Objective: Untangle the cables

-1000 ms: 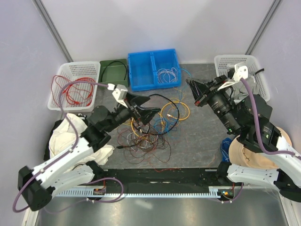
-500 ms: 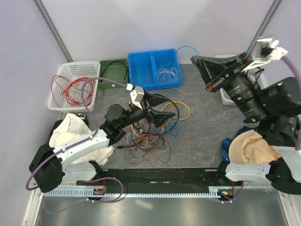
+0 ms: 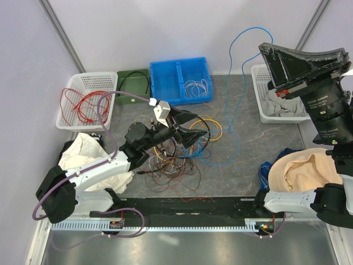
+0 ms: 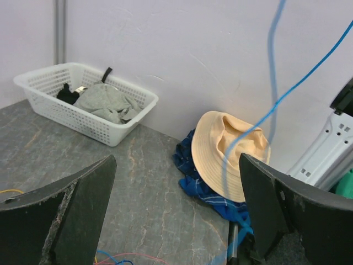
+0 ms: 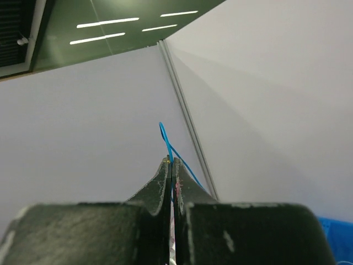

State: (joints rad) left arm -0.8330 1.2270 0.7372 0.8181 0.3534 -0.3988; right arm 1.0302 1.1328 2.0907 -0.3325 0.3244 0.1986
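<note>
A tangled heap of cables lies mid-table: yellow-orange loops, a black cable, fine red and brown strands. My right gripper is raised high at the right, shut on a thin blue cable. That cable hangs down to the heap's right side. In the right wrist view its loop pokes out above the closed fingertips. My left gripper sits over the heap's upper part, jaws wide open and empty. The blue cable crosses the left wrist view.
A blue bin with pale wires, a green tray and a white basket with red wires stand at the back left. A white basket with grey cloth is at the right. A tan hat lies on blue cloth. White cloth lies at the left.
My right gripper has risen up and to the right, drawing the blue cable out of the heap into a long hanging strand. My left gripper moved forward over the heap.
</note>
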